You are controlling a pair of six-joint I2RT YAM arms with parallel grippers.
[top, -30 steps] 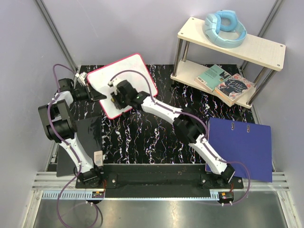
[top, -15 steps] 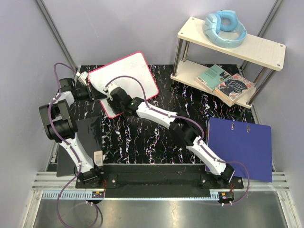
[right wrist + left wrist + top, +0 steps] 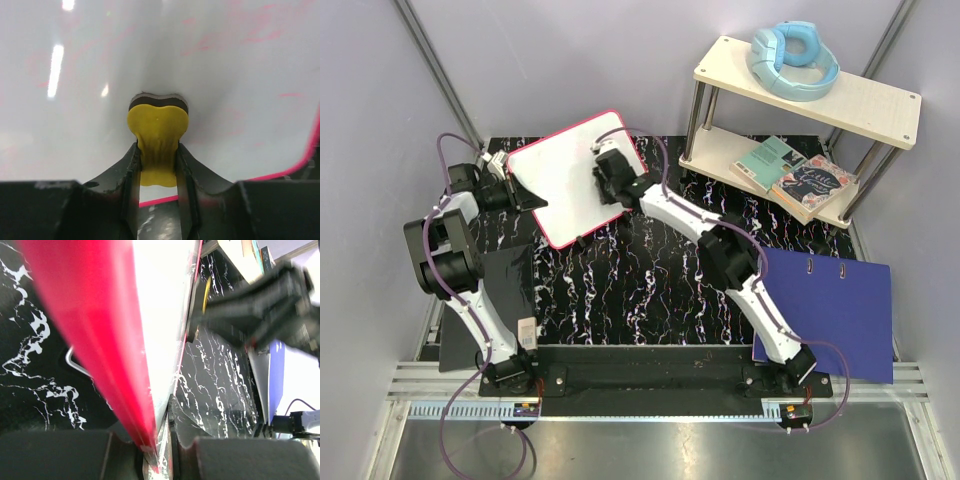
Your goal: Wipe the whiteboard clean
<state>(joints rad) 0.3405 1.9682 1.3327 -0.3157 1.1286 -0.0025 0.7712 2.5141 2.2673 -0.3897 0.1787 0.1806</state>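
The whiteboard (image 3: 570, 175), white with a red-pink rim, lies tilted on the black marbled table at the back left. My left gripper (image 3: 510, 195) is shut on its left edge; in the left wrist view the red rim (image 3: 100, 340) runs into the jaws of my left gripper (image 3: 159, 452). My right gripper (image 3: 610, 180) is over the board's right part, shut on a yellow eraser (image 3: 158, 131) whose dark felt presses on the white surface (image 3: 225, 75). Faint pink marker traces (image 3: 250, 35) remain on the board.
A blue folder (image 3: 825, 310) lies at the right. A black flat panel (image 3: 500, 300) lies at the left by the left arm. A wooden two-level shelf (image 3: 800, 110) at the back right holds light blue headphones (image 3: 792, 58) and books (image 3: 795, 175).
My right gripper with the eraser has swept from the board's lower left across to its lower right part. The left gripper has kept its hold on the board's edge.
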